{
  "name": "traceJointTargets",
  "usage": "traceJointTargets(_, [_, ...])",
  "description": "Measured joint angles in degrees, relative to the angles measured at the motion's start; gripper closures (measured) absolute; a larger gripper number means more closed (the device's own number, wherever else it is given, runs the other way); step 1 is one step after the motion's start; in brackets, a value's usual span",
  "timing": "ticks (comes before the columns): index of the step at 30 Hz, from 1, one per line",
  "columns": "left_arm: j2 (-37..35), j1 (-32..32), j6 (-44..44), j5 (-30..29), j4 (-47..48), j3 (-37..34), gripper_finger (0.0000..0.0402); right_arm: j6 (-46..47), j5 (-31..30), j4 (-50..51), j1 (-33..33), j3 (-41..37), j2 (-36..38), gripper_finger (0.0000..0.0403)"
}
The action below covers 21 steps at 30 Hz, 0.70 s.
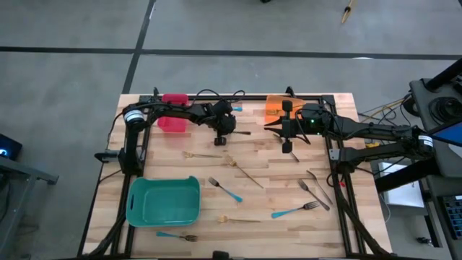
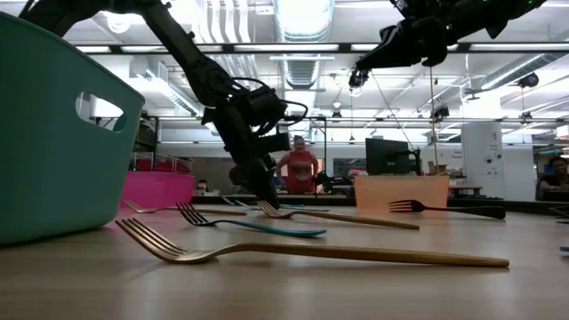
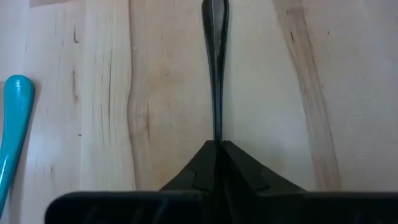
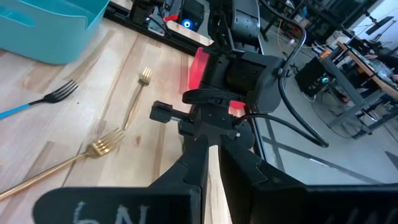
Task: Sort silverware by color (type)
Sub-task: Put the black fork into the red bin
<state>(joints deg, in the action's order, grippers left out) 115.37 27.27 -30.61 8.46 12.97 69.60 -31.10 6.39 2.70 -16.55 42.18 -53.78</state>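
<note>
A dark silver-grey fork (image 1: 242, 132) lies on the wood near the table's far middle, and my left gripper (image 1: 224, 128) is shut on it, between the red bin (image 1: 173, 121) and the orange bin (image 1: 276, 106). My right gripper (image 1: 287, 144) hovers just near of the orange bin, its fingers a narrow gap apart with nothing between them. Gold forks (image 1: 242, 172), blue-handled forks (image 1: 225, 190) and silver-grey forks (image 1: 315, 193) lie flat and scattered over the middle and near part of the table. My left gripper pinches the dark fork between its two fingers at a narrow part of its shaft (image 3: 217, 134). The fingers (image 2: 264, 191) come steeply from above. The fork lies flat on the table and runs away from the fingertips, widening toward its far end (image 3: 215, 15).
A teal bin (image 1: 163, 201) stands at the near left. A blue handle (image 3: 15, 124) lies beside the held fork. The black frame rails (image 1: 336, 155) run along both sides. In the low view a person in red (image 2: 300, 169) stands beyond the table.
</note>
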Motion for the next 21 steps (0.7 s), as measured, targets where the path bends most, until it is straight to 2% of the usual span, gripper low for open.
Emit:
traceJointTargets(5, [-1.14, -0.64, 0.48, -1.35, 0.72, -0.13, 0.04, 1.15, 0.0, 0.0, -0.01, 0.01, 0.0, 0.0374])
traceJointTargets(12, [-7.56, -1.77, -0.42, -0.46, 4.22, -0.11, 0.0401, 4.77, -0.02, 0.0, 0.0, 0.0, 0.0, 0.0374])
traceJointTargets(17, [-12.06, -2.41, -1.74, 4.71, 8.55, -0.11, 0.0401, 13.47, 0.0, -0.07, 0.0, 0.0, -1.74, 0.0374])
traceJointTargets(21, [-15.27, -4.34, -1.7, 5.54, 13.04, -0.09, 0.0401, 25.09, -0.05, -0.51, 0.02, -0.01, -5.7, 0.0374])
